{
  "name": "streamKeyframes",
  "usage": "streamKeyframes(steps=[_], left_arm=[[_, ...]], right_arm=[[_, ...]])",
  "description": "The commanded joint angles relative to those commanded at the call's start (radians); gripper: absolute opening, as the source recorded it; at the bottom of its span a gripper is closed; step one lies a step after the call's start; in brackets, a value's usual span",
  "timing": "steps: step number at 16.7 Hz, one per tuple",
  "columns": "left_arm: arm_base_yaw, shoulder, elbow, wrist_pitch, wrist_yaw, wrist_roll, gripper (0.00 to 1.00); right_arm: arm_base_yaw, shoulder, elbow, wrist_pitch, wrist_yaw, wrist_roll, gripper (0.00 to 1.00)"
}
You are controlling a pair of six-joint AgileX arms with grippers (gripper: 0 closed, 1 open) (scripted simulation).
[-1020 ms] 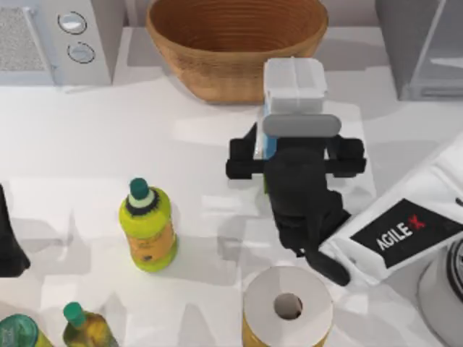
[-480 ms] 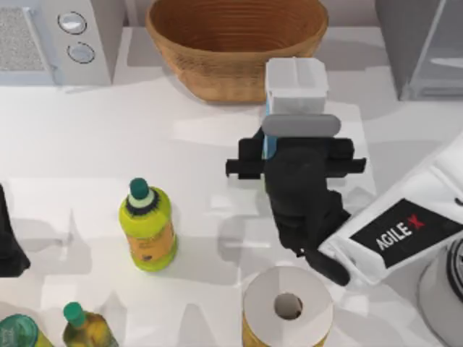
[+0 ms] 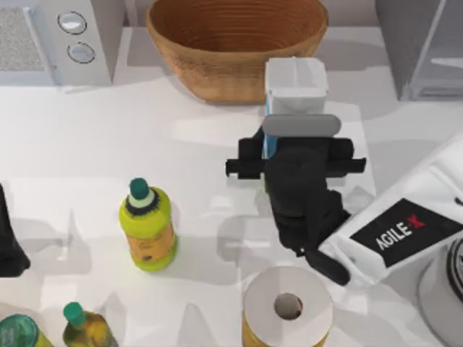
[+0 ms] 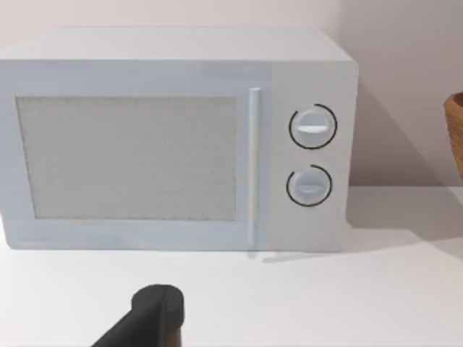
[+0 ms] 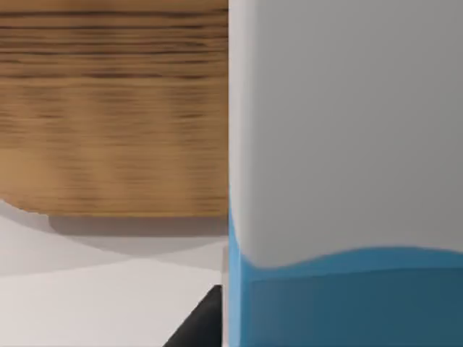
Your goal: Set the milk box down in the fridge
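From the top view, the milk box (image 3: 294,88) stands upright on the white bench (image 3: 108,137), just in front of the woven basket (image 3: 237,40) and well apart from the fridge (image 3: 419,43) at the far right corner. The right hand (image 3: 289,155) sits against the near side of the carton; its dark body hides the fingertips, so I cannot tell whether they pinch the carton or stand spread. The left arm (image 3: 9,242) rests parked at the left edge. A yellow-green bottle (image 3: 148,228) stands left of centre, a paper roll (image 3: 288,307) near the front, and a microwave (image 3: 54,36) at the far left corner.

In the left wrist view, the microwave (image 4: 177,141) faces the camera, with a dark finger (image 4: 148,314) of the left hand low down; I cannot tell its state.

In the right wrist view, the milk box (image 5: 347,173) looms close, white above blue, with the basket (image 5: 112,108) behind it.
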Motion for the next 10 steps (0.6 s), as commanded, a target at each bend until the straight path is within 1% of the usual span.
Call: streamKeyframes(steps=[8,10], left_arm=[[0.0,0.0,0.0,0.0,0.0,0.0,1.0],[0.0,0.0,0.0,0.0,0.0,0.0,1.0]], right_arm=[[0.001,-0.002,0.0,-0.003,0.0,0.001,0.0],[-0.001,-0.023,0.01,-0.031,-0.001,0.0,0.0]])
